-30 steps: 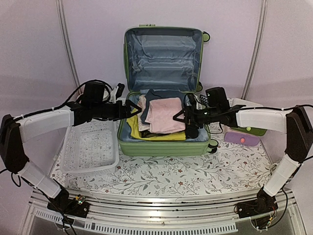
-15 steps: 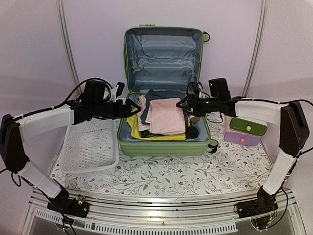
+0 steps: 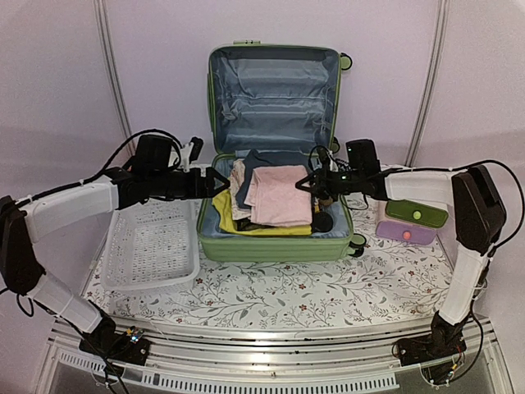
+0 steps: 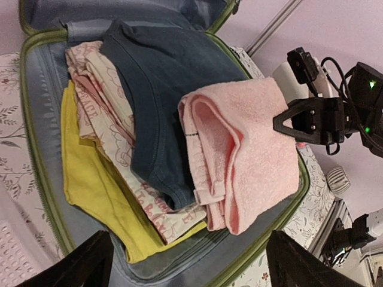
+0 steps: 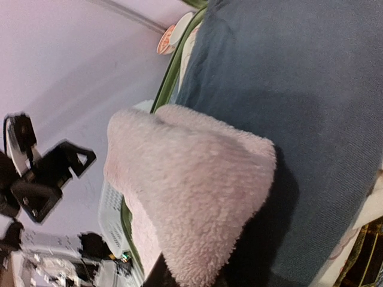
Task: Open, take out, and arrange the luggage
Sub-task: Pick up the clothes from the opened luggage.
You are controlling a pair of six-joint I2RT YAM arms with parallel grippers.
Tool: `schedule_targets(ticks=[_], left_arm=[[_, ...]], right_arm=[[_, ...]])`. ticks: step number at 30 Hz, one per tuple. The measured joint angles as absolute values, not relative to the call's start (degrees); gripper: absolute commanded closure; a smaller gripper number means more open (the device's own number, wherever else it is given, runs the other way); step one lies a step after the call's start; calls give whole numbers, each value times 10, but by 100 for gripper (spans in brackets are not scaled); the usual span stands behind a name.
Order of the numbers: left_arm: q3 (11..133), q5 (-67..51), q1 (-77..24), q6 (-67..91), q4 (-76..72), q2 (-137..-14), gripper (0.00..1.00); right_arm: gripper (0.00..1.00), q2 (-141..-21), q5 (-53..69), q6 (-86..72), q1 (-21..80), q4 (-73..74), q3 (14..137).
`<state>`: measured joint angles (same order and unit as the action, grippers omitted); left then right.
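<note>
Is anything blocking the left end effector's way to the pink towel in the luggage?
Nothing visible does. The left end effector sits open at the luggage's left rim; only lower folded clothes lie before the pink towel, whose far edge the right end effector meets.

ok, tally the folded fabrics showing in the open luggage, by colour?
pink towel: 1
dark blue garment: 1
white-and-pink printed garment: 1
yellow garment: 1
dark plaid fabric: 1
Total showing in the luggage: 5
</note>
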<state>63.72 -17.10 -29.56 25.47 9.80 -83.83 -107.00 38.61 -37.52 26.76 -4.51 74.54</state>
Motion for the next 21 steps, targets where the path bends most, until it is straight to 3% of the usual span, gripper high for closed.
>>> schedule_targets(ticks=[12,21], left_arm=[[537,-67,-255,225,148,-660,6],[503,3,-241,225,196,-543,6]], right_arm=[[97,-996,396,-383,280,-66,712],[97,-970,351,-383,387,-28,769]])
